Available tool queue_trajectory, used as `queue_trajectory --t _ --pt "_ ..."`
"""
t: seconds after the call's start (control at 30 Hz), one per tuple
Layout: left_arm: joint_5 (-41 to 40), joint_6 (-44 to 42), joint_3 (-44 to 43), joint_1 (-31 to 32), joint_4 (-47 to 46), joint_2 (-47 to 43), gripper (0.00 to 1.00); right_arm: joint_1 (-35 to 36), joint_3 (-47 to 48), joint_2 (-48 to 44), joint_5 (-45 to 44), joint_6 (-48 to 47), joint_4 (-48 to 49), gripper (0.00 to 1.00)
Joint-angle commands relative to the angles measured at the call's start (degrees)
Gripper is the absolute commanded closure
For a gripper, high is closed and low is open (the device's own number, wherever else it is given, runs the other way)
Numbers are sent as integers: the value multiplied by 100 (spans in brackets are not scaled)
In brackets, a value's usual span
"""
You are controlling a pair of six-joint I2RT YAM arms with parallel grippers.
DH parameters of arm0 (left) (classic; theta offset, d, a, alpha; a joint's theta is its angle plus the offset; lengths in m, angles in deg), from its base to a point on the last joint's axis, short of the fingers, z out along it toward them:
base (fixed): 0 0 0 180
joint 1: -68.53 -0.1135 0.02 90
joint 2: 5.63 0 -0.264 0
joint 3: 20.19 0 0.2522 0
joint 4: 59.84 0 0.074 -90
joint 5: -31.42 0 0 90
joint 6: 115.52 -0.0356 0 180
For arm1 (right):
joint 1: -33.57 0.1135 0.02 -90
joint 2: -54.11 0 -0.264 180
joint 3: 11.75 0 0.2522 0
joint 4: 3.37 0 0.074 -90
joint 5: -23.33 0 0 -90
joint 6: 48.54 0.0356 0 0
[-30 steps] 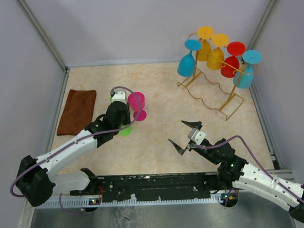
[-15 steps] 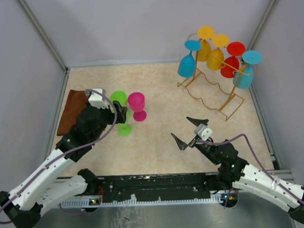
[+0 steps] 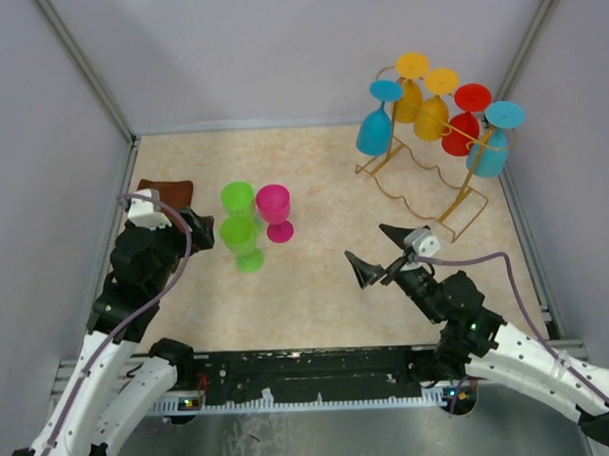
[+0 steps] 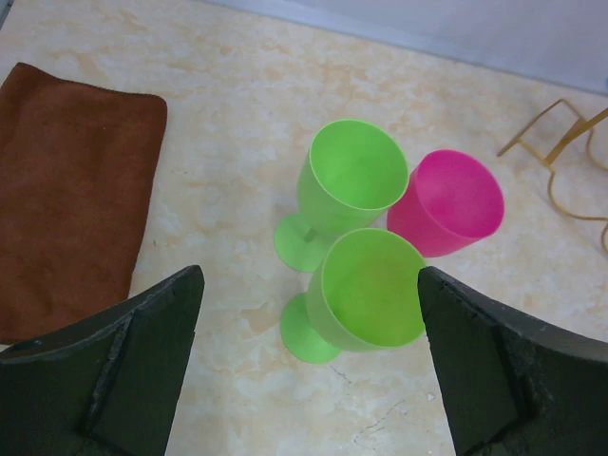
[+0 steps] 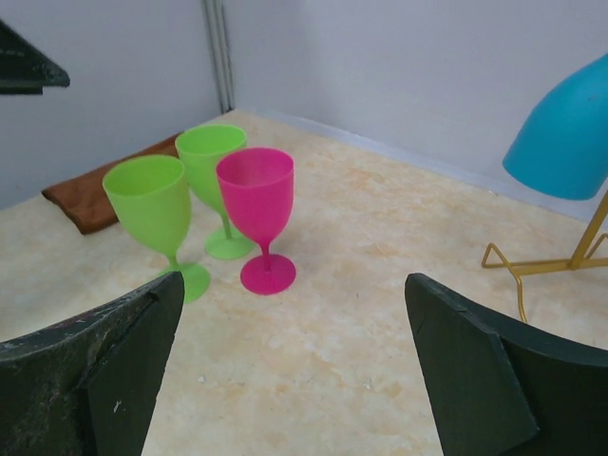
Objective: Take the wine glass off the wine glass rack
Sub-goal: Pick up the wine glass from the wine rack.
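Left gripper (image 4: 310,272): jaws spread wide with nothing between them. It hangs to the left of the near green glass (image 4: 366,290), toward the desk's left edge.
Right gripper (image 3: 368,243): wide open and empty, over the desk (image 3: 322,157) right of centre. It is aimed toward the far left, not far from the rack.
Wine glass rack (image 3: 472,187): stands in the far right corner. It is thin golden wire with wavy rails and curled ends.
Hanging glasses: five feet counted on the rails (two blue, two yellow, one red). All hang upside down, bowls below.
Likely candidate: the left blue glass (image 3: 373,132) — it is at the open end and the most exposed to the right arm.
Appearance: opaque, glossy and plastic-looking. The rounded bowl narrows to a slim stem, and the flat round foot is caught on the rails.
Off the rack: the near green glass, far green glass (image 4: 350,180) and pink glass (image 3: 274,202) stand upright, crowded together left of centre. A brown cloth (image 3: 166,191) lies at the left edge.
Risk, rack: the light wire frame could tip or drag if a glass is pulled sideways instead of slid along its rail.
Risk, neighbours: the bowls hang close together, so wide-open fingers could knock the yellow one beside the blue.
Risk, grip: a smooth curved bowl may slip — the stem looks the surer hold.
Risk, left side: any careless sweep by the left arm could topple the standing trio.
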Motion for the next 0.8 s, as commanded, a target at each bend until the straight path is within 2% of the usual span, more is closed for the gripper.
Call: queue_trajectory --t 0.0,0.2,0.33,0.57,0.77 --pt "122 420 218 -40 124 -797 1 2 985 305 -250 625 -547 1" --pt "39 296 678 -39 255 -1891 1 1 1845 973 -374 1171 -1346 1" --pt "87 264 955 -41 300 -2358 1 3 2099 1225 -457 1381 -1454 1" --pt "-50 399 972 -34 520 -2431 1 0 2652 1555 -830 1606 -1789 2" --pt "-272 437 984 -30 622 -2432 1 -82 3701 2145 -1244 1555 -2641 2"
